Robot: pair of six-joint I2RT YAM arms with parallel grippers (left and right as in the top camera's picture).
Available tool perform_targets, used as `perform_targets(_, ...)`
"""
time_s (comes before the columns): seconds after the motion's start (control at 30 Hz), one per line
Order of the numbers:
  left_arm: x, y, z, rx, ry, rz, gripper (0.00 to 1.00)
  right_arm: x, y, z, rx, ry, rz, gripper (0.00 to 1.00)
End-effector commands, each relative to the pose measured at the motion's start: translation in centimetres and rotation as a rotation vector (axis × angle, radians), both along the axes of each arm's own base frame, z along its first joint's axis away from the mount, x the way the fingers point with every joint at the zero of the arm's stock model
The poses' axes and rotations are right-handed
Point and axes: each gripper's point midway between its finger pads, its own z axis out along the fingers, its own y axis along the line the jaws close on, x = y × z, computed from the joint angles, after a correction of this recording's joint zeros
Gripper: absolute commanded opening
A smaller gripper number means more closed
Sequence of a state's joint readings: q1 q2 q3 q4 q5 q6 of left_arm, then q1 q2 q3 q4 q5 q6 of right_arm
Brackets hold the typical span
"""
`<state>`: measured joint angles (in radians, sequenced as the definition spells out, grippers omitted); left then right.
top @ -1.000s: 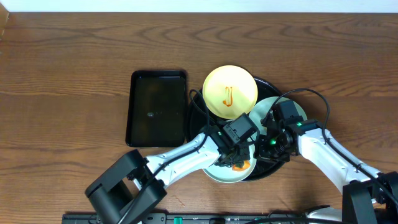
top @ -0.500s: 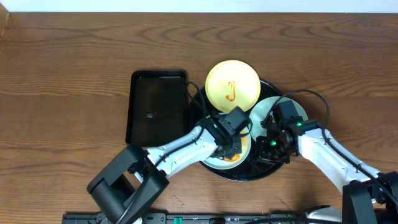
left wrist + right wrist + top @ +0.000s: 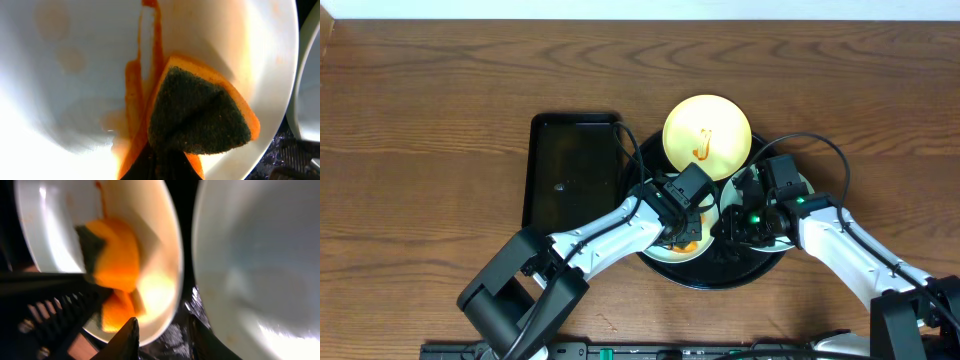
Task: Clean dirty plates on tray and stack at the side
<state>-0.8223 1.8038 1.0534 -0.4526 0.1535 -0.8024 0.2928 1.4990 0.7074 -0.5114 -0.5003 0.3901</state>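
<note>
Though the arm hid much from above, the left gripper [image 3: 686, 232] was clamped on a sponge [image 3: 688, 246], pressing it onto a sauced plate [image 3: 658, 250] in the tray [image 3: 720, 284] to scrub it. Its wrist view showed orange smears beside the sponge. From the right wrist, the right gripper [image 3: 165, 336] stood parted at that plate's rim, gripping nothing, seemingly placed to steady it.

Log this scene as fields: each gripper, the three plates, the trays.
Left gripper: shut on sponge, pressed on smeared plate
Right gripper: open, jaws either side of that plate's rim
Yellow plate: sauce squiggle, overlapping round tray at its far rim
Third plate: on round tray, right of smeared plate
Rectangular tray: left of round tray
</note>
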Motion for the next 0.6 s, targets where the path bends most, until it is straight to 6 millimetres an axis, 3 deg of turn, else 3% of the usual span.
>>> perform_targets(0.0, 0.3, 1.2, -1.1, 0.059, -0.008, -0.001, 0.07, -0.1, 1.2, -0.1, 0.017, -0.012, 0.030, 0.26)
perform_targets(0.57, 0.3, 1.2, -1.1, 0.059, -0.008, 0.000, 0.07, -1.5, 1.6, -1.5, -0.100, 0.063, -0.052, 0.22)
